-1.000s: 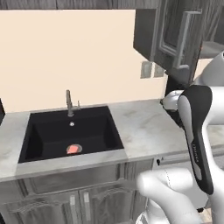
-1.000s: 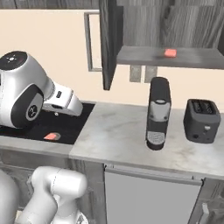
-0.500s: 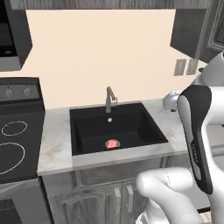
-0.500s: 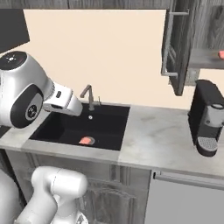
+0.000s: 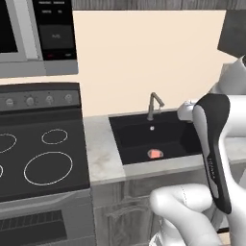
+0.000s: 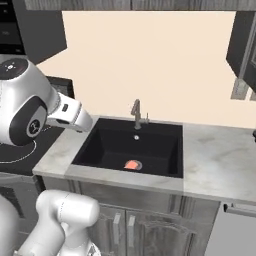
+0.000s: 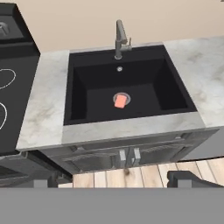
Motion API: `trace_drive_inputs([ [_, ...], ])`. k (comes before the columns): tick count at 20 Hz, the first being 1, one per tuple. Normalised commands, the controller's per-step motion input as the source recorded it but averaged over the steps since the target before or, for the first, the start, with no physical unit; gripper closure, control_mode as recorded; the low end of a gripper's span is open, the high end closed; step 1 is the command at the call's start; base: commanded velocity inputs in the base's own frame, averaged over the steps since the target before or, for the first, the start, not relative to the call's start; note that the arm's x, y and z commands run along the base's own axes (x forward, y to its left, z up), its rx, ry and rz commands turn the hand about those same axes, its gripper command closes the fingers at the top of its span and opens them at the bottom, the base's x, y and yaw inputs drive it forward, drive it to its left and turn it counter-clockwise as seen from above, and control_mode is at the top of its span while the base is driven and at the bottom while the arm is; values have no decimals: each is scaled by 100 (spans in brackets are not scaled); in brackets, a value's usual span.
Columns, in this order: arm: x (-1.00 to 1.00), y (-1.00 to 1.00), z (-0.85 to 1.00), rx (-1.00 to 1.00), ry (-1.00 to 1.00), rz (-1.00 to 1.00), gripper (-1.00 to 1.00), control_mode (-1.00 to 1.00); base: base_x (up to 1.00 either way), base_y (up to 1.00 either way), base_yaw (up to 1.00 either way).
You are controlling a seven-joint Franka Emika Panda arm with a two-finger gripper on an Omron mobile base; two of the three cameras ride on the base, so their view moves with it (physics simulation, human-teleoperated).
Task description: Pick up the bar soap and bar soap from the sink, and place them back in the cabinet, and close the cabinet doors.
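One salmon-orange bar soap (image 7: 119, 101) lies on the round silver drain at the bottom of the black sink (image 7: 89, 94). It also shows as a small orange patch, bar soap (image 5: 154, 153) and bar soap (image 6: 131, 164). My gripper (image 7: 114, 180) hangs high above the sink's front edge, well away from the soap. Its dark fingertips (image 7: 191, 178) stand wide apart and hold nothing. A slice of a dark cabinet door (image 6: 243, 46) shows at the upper right, and the same cabinet door (image 5: 235, 31) appears from the other side. The cabinet's inside is out of view.
A grey gooseneck faucet (image 7: 119, 38) stands behind the basin. A black stovetop (image 5: 41, 153) with white rings lies left of the sink, under a microwave (image 5: 38, 36). Marble counter (image 6: 220, 160) runs to the right. Base cabinet doors (image 7: 127, 157) sit below the sink.
The whole picture has shifted, so the base has driven left along the counter. The stove has come into view and the coffee machine has left it. The soap stays in the sink.
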Motion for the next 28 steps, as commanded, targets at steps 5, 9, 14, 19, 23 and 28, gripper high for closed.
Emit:
trace_drive_inputs([
  [5, 0, 0, 0, 0, 0, 0, -100, 100, 30, -1, 0],
  [9, 0, 0, 0, 0, 0, 0, -100, 100, 44, -9, 0],
  [14, 0, 0, 0, 0, 0, 0, -100, 100, 33, -18, 0],
  [19, 0, 0, 0, 0, 0, 0, -100, 100, 19, -24, -2],
  [23, 0, 0, 0, 0, 0, 0, -100, 100, 25, -19, -5],
  [28, 0, 0, 0, 0, 0, 0, -100, 100, 29, -15, -8],
])
